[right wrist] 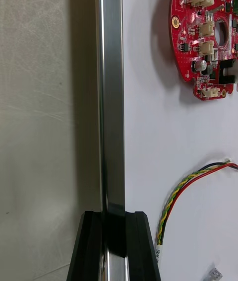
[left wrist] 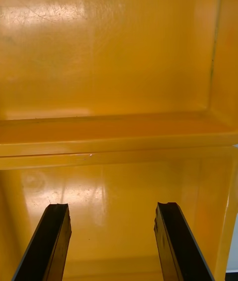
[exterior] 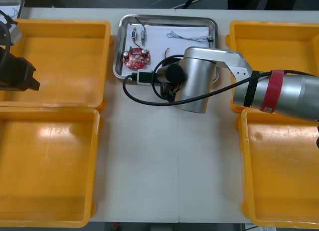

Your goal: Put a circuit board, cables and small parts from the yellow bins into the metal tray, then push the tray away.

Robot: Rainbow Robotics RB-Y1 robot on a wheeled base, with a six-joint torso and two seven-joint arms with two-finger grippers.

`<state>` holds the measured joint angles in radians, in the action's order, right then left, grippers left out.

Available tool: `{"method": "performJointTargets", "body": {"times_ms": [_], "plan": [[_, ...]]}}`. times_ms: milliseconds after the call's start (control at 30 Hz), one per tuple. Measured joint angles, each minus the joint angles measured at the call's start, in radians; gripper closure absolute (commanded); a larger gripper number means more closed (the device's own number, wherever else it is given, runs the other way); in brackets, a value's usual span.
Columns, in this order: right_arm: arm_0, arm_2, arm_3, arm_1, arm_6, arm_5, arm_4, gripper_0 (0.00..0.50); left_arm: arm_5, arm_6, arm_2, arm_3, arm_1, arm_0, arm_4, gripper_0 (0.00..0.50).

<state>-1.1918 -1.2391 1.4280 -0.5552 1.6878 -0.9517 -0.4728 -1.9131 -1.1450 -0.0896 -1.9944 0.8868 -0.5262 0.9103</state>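
Heads up, your right gripper is pinching the near rim of the metal tray. One black finger is sitting on the table side of the rim and the other is sitting on the tray's white inside, with the shiny rim running straight out ahead between them. In the front view, your right wrist is hanging over that same near edge of the tray, so the fingers are hiding underneath it there. The red circuit board is lying flat on the white floor, farther ahead of the gripper on the inside finger's side and clear of the rim; from the front it's resting near the tray's left end. A red and yellow cable is curling just beside the inside finger, and a small metal part is lying close to that finger too. More small metal parts and a thin cable are sitting toward the tray's far side, well beyond the gripper. Your left gripper is hovering with its fingers spread wide over the yellow bins on your left, with the wall between two bins crossing just ahead of the fingertips.
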Motion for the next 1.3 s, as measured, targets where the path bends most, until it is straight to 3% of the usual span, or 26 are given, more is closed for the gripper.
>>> {"method": "performJointTargets", "body": {"times_ms": [1000,1167,1200,1267,1300], "plan": [[-0.026,0.000,-0.063,0.001,0.041,0.068,-0.005,0.500,0.000,0.000,0.000,0.000,0.000,0.000,0.000,0.000],[-0.026,0.000,-0.063,0.001,0.041,0.068,-0.006,0.378,0.000,0.000,0.000,0.000,0.000,0.000,0.000,0.000],[-0.026,0.000,-0.063,0.001,0.041,0.068,-0.006,0.341,0.000,0.000,0.000,0.000,0.000,0.000,0.000,0.000],[-0.026,0.000,-0.063,0.002,0.041,0.068,-0.006,0.215,0.000,0.000,0.000,0.000,0.000,0.000,0.000,0.000],[-0.026,0.000,-0.063,0.002,0.041,0.068,-0.006,0.184,0.000,0.000,0.000,0.000,0.000,0.000,0.000,0.000]]}}
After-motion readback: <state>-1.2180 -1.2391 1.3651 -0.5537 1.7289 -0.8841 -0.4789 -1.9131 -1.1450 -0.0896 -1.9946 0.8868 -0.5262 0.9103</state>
